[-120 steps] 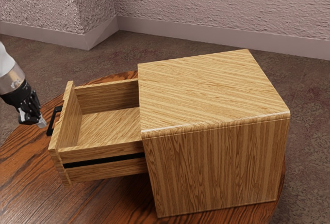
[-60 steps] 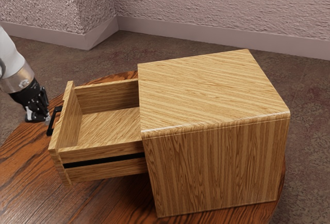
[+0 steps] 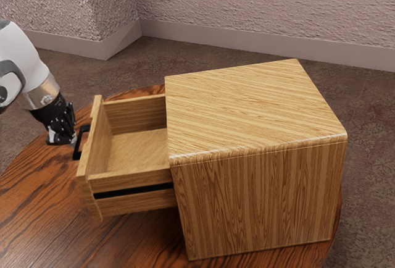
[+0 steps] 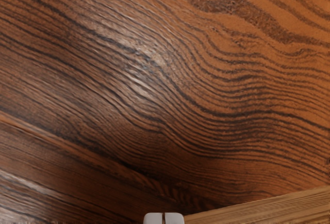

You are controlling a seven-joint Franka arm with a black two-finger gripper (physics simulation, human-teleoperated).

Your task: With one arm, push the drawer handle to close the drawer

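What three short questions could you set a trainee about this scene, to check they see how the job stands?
1. True or false: the drawer sticks out of the cabinet.
2. Which of these is the gripper right by?
A) the cabinet's back edge
B) the handle
C) the wall
3. Fill in the colour: the handle is ____.

Key: 1 true; 2 B; 3 black.
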